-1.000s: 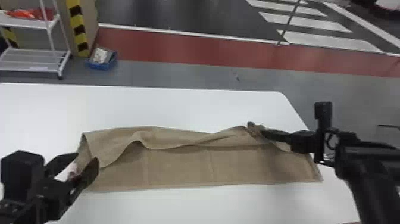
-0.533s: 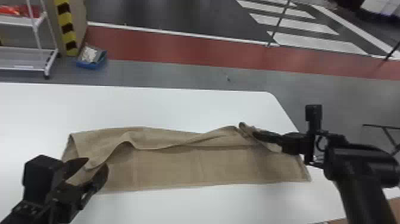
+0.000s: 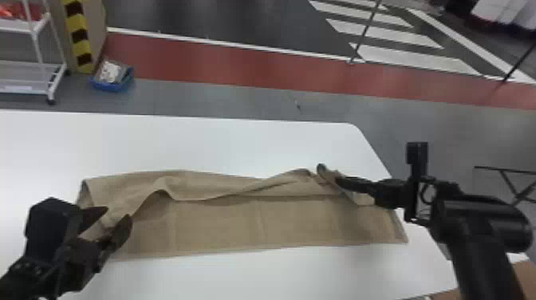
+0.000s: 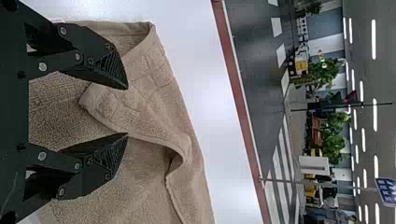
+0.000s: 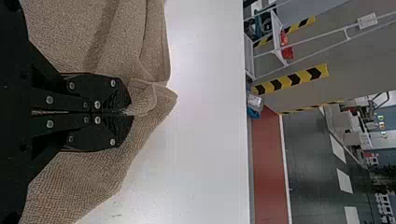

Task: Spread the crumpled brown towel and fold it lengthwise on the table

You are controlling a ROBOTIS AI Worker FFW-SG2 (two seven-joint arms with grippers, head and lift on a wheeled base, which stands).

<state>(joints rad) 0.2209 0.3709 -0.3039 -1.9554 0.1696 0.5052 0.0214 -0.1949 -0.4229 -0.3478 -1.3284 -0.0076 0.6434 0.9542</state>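
The brown towel [image 3: 255, 219] lies stretched across the table as a long strip, its back part folded loosely over with a wavy, raised edge. At its left end my left gripper [image 3: 107, 225] stands open, a flap of towel between its fingers; in the left wrist view the open gripper [image 4: 127, 111] has the towel's folded corner [image 4: 100, 102] between its tips. My right gripper [image 3: 339, 181] is at the towel's back right part. The right wrist view has that gripper [image 5: 128, 112] shut on a bunched bit of towel [image 5: 144, 100].
The white table [image 3: 179, 143] extends behind and in front of the towel, its rounded back right corner near the right arm. Beyond it on the floor are a blue bin [image 3: 113, 81] and a white rack [image 3: 28, 75].
My left gripper has moved right relative to the towel, and the towel's left flap now lies between its fingers. The head view has shifted slightly. The right gripper keeps its place on the towel.
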